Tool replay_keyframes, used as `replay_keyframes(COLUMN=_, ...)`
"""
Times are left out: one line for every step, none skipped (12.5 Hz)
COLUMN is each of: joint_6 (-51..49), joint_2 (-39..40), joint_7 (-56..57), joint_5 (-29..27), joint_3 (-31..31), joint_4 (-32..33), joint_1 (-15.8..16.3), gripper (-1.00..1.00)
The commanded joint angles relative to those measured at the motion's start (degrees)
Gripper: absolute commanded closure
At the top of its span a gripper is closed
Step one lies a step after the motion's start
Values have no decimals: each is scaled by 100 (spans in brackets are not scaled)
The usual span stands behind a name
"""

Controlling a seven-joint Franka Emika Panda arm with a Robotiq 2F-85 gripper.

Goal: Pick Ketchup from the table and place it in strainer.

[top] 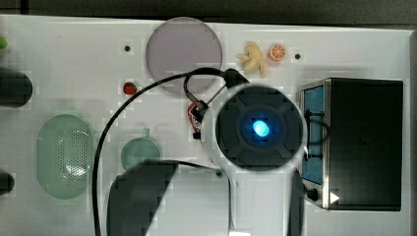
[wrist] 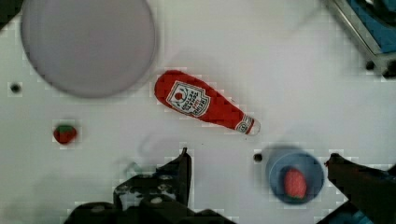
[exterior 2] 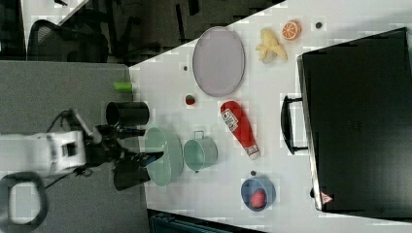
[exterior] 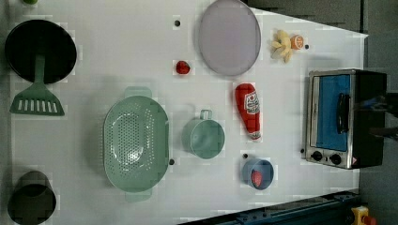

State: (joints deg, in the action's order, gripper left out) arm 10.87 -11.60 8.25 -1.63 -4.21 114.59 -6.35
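The Ketchup is a red bottle with a white label, lying on its side on the white table between the purple plate and the blue dish. It also appears as Ketchup and Ketchup, and the arm mostly covers the Ketchup in the top view. The strainer is a pale mint-green perforated oval basket, standing empty to the left view's left of the green cup; strainer, strainer. My gripper hangs above the table, open, with nothing between its fingers. The Ketchup lies far below the fingertips.
A purple plate, a strawberry, a green cup and a blue dish with a red fruit piece surround the Ketchup. A toaster oven stands at the left view's right. A black pan, a spatula and a dark cup sit at its left.
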Motion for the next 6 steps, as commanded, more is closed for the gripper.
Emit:
replay_keyframes(joint_6=467, joint_2=363, joint_7=1730, joint_5=-7, joint_3=-222, joint_4=444, joint_1=-87, gripper=-100)
replay_keyframes(joint_6=690, joint_2=424, joint_7=2285, joint_5=-7, joint_3=-260, joint_4=600, joint_1=-86, gripper=-100)
replay_keyframes(joint_6=948, joint_2=481, joint_7=2815, joint_5=-7, joint_3=-285, joint_4=766, joint_1=-86, gripper=-100)
replay_keyframes(joint_6=1238, joint_2=535, joint_7=3288, joint_5=-7, joint_3=-294, joint_4=938, joint_1=-86, gripper=-100)
replay_keyframes(joint_6=1536, joint_2=591, joint_7=3723, joint_5=-7, joint_3=-296, joint_4=1112, joint_1=-85, gripper=-100)
replay_keyframes(joint_6=1836, joint_2=656, joint_7=4125, joint_5=-6, joint_3=-296, joint_4=1286, joint_1=-85, gripper=-100)
